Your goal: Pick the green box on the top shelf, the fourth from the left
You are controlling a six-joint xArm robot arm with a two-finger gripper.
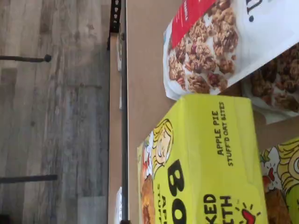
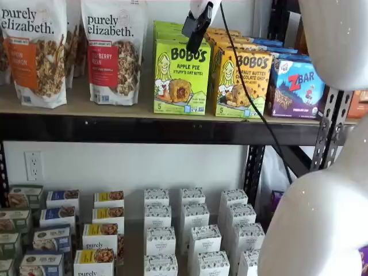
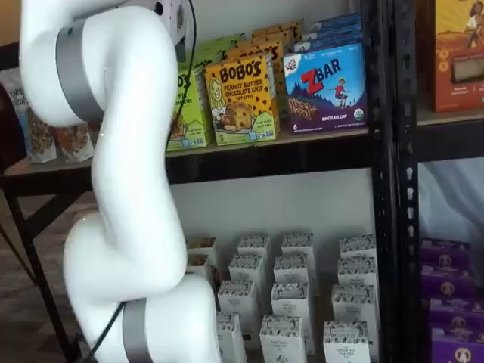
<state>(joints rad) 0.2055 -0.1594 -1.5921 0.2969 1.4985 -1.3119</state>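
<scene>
The green box [image 2: 181,77], a lime-green Bobo's Apple Pie carton, stands upright at the front of the top shelf [image 2: 86,106], with more green boxes behind it. My gripper [image 2: 193,45] hangs from the top edge in a shelf view, in front of the box's upper right corner. Only black finger parts show, side-on, with no plain gap. The wrist view shows the box's top face and front edge [image 1: 205,154] close up on the tan board [image 1: 145,60]. In a shelf view my arm hides most of the box [image 3: 189,113].
A Purely Elizabeth granola bag [image 2: 112,52] stands left of the green box and the orange Bobo's Peanut Butter box [image 2: 241,80] right of it, then the ZBar box [image 2: 299,86]. White cartons [image 2: 195,230] fill the lower level. My white arm [image 3: 128,189] stands before the shelves.
</scene>
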